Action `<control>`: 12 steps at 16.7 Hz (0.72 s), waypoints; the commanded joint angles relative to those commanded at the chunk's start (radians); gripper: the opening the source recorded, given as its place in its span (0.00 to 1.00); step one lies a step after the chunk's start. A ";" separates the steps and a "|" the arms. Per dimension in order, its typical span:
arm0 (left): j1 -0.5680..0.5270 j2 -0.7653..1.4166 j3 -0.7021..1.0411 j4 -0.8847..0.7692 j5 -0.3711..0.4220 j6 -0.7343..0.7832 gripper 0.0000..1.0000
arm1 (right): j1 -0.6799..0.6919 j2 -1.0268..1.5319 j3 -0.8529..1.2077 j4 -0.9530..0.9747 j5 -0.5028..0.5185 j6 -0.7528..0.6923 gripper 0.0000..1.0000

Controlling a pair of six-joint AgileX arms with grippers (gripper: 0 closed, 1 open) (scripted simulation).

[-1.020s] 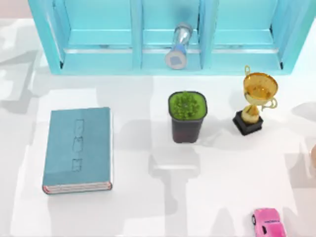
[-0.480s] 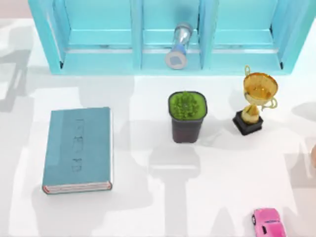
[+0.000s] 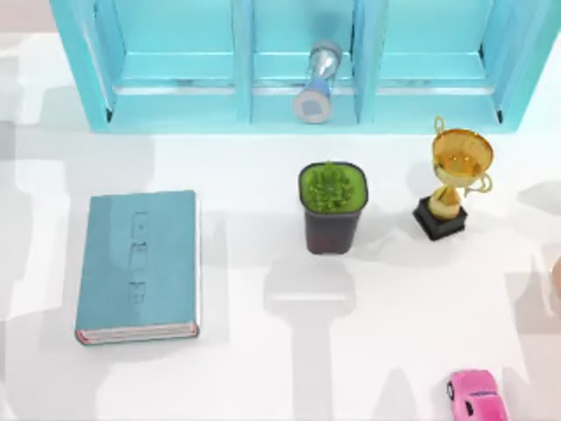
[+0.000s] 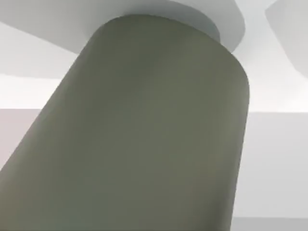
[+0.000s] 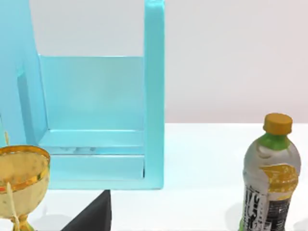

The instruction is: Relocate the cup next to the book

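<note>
The grey-olive cup [image 4: 144,130] looms very close in the left wrist view, its rounded side seen against pale table and wall. The teal-blue book [image 3: 138,265] lies flat on the left part of the table in the top view, with its white page edges and reddish trim toward the front. No finger of either arm can be made out around the cup or near the book.
A dark pot with a green plant [image 3: 332,206] stands mid-table. A gold trophy [image 3: 454,180] is to its right and a pink toy car [image 3: 476,396] sits at the front right. A turquoise shelf [image 3: 175,96] with an hourglass [image 3: 316,83] spans the back. A bottle [image 5: 270,178] stands beyond the shelf's end.
Grey shadows on the left side of the table have shifted and spread toward the front. The book, plant, trophy and car have stayed in place.
</note>
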 joint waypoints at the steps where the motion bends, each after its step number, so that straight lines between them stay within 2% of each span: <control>1: 0.000 0.000 0.000 0.000 0.000 0.000 1.00 | 0.000 0.000 0.000 0.000 0.000 0.000 1.00; 3: 0.000 0.000 0.000 0.000 0.000 0.000 1.00 | 0.000 0.000 0.000 0.000 0.000 0.000 1.00; 12: 0.000 0.000 0.000 0.000 0.000 0.000 0.32 | 0.000 0.000 0.000 0.000 0.000 0.000 1.00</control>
